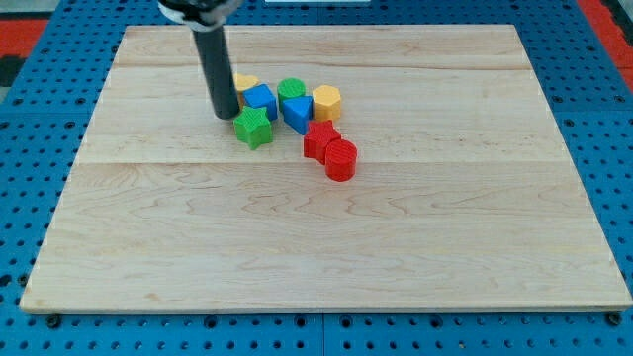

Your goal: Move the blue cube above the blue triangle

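The blue cube (260,100) lies near the board's top centre. The blue triangle (298,113) lies just to its right, almost touching it. My tip (226,114) rests on the board right at the blue cube's left side, slightly lower than it. The rod rises from there to the view's top. A green block (253,128) sits just right of and below my tip.
A yellow block (245,83) is partly hidden behind the rod and the blue cube. A green cylinder (291,91) and a yellow hexagon (326,102) flank the triangle's top. A red block (318,139) and a red cylinder (340,159) lie below right. The wooden board (326,247) ends in blue pegboard.
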Tool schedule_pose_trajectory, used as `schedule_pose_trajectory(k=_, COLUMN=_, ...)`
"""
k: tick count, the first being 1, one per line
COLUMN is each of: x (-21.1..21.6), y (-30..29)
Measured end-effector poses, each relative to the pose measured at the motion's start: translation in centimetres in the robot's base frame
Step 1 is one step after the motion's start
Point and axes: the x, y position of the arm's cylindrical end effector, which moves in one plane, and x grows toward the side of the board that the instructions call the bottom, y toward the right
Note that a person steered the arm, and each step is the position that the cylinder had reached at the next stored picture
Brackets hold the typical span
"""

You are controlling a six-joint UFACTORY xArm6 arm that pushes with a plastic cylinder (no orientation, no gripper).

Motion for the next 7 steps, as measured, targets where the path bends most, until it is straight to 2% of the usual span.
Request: schedule_pose_trajectory(k=7, x=-3.0, y=1.4)
